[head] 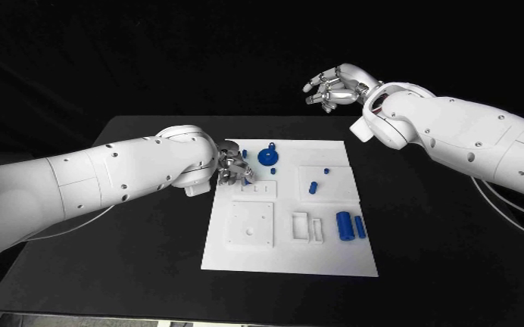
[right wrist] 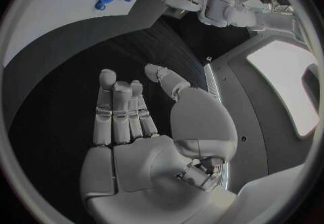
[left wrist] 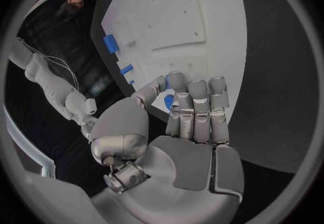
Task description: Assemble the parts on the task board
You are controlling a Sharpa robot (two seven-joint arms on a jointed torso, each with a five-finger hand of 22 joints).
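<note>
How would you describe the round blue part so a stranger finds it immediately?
Look at the white task board on the black table. Near its far edge, just beside the left hand, lies the round blue part. It is a flat disc; the other blue parts are short bars.

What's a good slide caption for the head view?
Left hand works at the white task board beside a round blue part; right hand hovers empty beyond it.

The left hand (head: 232, 166) holds a small blue part (left wrist: 168, 101) above the task board (head: 328, 263).
</note>
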